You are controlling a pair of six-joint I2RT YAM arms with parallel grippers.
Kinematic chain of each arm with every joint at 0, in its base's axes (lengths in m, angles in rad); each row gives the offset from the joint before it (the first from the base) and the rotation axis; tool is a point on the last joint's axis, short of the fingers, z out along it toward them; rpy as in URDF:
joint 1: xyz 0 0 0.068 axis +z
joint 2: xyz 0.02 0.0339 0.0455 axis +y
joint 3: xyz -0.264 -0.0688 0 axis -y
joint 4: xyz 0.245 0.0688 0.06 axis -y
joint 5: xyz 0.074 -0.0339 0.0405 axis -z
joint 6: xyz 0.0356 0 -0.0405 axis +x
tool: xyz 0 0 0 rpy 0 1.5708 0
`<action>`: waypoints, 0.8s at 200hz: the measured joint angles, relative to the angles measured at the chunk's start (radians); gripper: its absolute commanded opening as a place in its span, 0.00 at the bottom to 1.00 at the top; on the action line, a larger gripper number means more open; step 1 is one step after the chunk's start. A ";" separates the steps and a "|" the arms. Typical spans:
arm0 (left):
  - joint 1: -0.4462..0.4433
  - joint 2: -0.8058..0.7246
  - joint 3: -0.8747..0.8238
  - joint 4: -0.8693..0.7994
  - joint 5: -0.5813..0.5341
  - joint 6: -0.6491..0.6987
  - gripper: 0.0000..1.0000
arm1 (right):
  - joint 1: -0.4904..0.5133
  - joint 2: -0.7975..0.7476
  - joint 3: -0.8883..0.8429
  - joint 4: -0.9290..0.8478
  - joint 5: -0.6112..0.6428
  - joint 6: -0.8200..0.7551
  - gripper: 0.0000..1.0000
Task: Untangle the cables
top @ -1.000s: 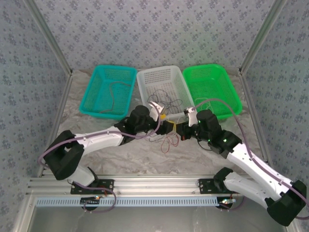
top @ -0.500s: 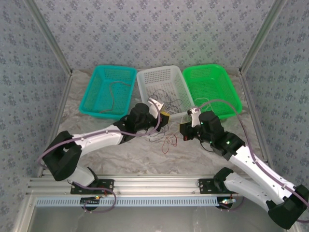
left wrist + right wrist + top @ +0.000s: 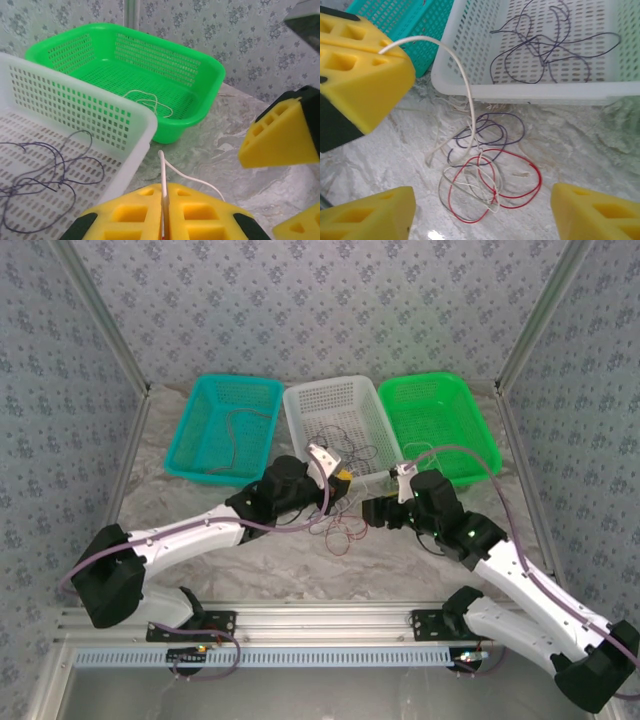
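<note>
- A second ago my left gripper (image 3: 340, 478) and right gripper (image 3: 372, 512) were close together just in front of the white basket (image 3: 530, 91). Now they have drawn apart.
- My left fingers (image 3: 135, 205) stood apart then. Now they are pressed together on a white cable (image 3: 163, 172), which rises from the seam between them.
- My right fingers (image 3: 370, 212) were closed then. Now they stand wide apart with nothing between them.
- The cables (image 3: 340, 530) lie where they lay, on the marbled table (image 3: 250, 565), between my grippers and close to the white basket's front rim.
- Seen from my right wrist they are a loose heap. A red cable (image 3: 539, 180) loops widest, dark purple cables (image 3: 522, 127) curl above it, and pale strands cross through the middle.
- The white cable arcs down from my left fingers into that heap. Whether it is knotted there, I cannot tell.
- More dark cables lie in the white basket, a pale one in the green basket (image 3: 185, 131), and one in the teal basket (image 3: 240, 382).
</note>
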 measured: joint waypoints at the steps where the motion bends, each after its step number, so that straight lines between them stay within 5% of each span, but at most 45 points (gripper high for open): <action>1: 0.000 -0.001 0.000 0.000 -0.001 0.000 0.10 | 0.000 -0.002 0.000 -0.001 0.003 -0.001 0.78; 160: 0.008 -0.071 0.089 -0.075 0.076 -0.106 0.10 | -0.004 -0.054 0.003 -0.029 0.157 -0.031 0.84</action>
